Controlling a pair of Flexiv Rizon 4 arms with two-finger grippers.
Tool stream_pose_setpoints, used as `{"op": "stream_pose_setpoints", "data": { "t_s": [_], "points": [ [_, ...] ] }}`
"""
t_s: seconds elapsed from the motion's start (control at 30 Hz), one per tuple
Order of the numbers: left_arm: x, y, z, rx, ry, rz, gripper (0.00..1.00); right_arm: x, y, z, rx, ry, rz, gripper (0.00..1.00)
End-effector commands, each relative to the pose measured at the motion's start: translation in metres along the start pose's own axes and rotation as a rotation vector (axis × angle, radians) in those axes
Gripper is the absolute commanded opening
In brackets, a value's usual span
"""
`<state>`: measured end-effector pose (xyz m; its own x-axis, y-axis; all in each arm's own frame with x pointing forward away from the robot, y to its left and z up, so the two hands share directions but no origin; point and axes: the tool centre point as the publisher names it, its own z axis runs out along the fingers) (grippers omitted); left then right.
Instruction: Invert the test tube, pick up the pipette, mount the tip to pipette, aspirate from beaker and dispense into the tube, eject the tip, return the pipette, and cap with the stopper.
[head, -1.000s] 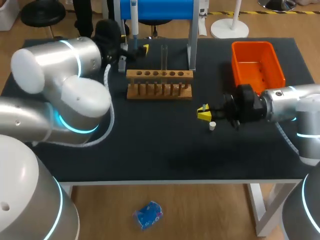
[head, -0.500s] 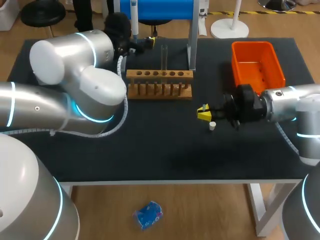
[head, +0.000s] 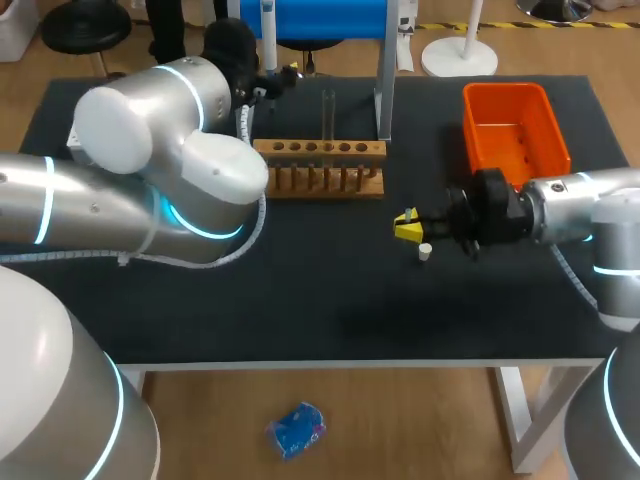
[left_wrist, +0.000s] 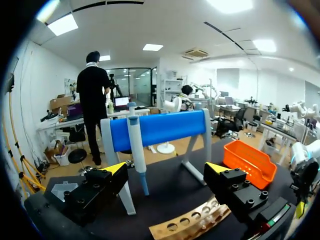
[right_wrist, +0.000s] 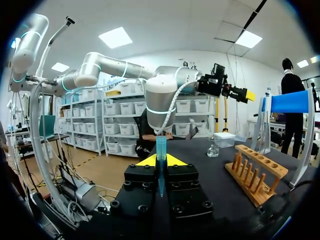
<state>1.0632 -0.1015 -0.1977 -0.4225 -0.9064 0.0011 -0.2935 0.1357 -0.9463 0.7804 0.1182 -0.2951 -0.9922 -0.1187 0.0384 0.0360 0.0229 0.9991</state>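
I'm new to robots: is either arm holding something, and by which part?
The right gripper pinches a blue plastic pipette tip around its middle; the left gripper is open, empty.

bin (head: 515, 125): orange, near the right gripper (head: 407, 226)
rack (head: 318, 166): wooden, ahead of it, well apart
table (head: 330, 290): black, under it

Bright, even light is falling from overhead onto the table (head: 330, 310), and its dark top is giving back almost no glare. The left arm (head: 140, 120) is shining with soft white highlights along its pale shell. The right arm (head: 585, 215) is casting only a faint, diffuse shadow near the table's right edge.
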Motion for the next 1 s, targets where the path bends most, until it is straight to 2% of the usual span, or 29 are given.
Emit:
{"op": "stream_pose_setpoints", "data": {
  "t_s": [0.03, 0.3, 0.53, 0.8, 1.0],
  "points": [
    [-0.001, 0.004, 0.025, 0.026, -0.041, -0.016, 1.0, 0.0, 0.0, -0.001, 0.0, 0.0, 0.0, 0.0],
    [-0.017, -0.001, 0.047, 0.04, -0.087, -0.017, 1.0, 0.0, 0.0, -0.001, 0.0, 0.0, 0.0, 0.0],
    [-0.022, -0.008, 0.071, 0.049, -0.108, -0.014, 1.0, 0.0, 0.0, -0.001, 0.0, 0.0, 0.0, 0.0],
    [-0.029, -0.009, 0.088, 0.05, -0.157, -0.007, 1.0, 0.0, 0.0, -0.001, 0.0, 0.0, 0.0, 0.0],
    [-0.036, -0.01, 0.1, 0.047, -0.166, -0.021, 1.0, 0.0, 0.0, -0.001, 0.0, 0.0, 0.0, 0.0]
  ]
}}
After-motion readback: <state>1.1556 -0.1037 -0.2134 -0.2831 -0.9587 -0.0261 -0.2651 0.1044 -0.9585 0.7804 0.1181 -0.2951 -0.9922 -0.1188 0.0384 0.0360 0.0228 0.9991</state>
